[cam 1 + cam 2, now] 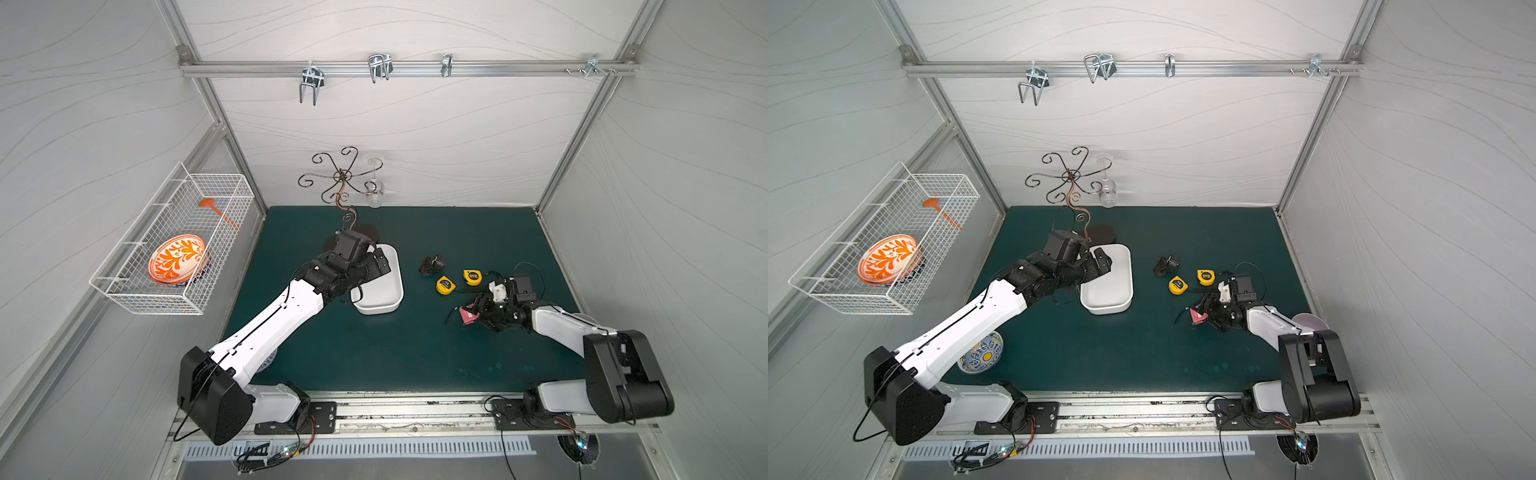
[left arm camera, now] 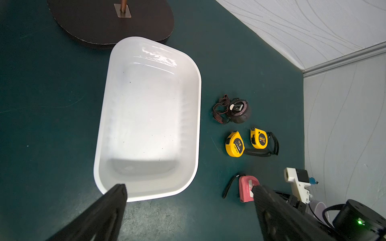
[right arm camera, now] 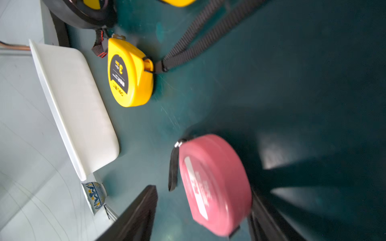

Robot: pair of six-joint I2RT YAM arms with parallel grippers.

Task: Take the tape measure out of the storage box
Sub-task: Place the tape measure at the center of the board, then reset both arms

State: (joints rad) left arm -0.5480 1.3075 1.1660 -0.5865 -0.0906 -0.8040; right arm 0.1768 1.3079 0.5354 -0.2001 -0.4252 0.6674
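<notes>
A: Out on the green mat [image 1: 374,353], well clear of the storage box [image 2: 146,116], sits the pink tape measure [image 3: 215,183]!

B: And it's right between the fingers of the right gripper [image 1: 473,311]. They're parted. One finger [image 3: 137,208] stands apart from the case with mat showing between. The other finger [image 3: 269,221] is touching it or just beside it, too blurred to call.

A: Which way does it lie?

B: Labelled face toward the wrist camera, long axis roughly along the fingers, black strap [image 3: 173,167] on the side facing the box.

A: And the left gripper [image 2: 189,188]?

B: Spread wide, gripping nothing, hovering over the box. Two yellow tape measures [image 2: 235,144] lie side by side on the mat, beyond the pink one.
</notes>
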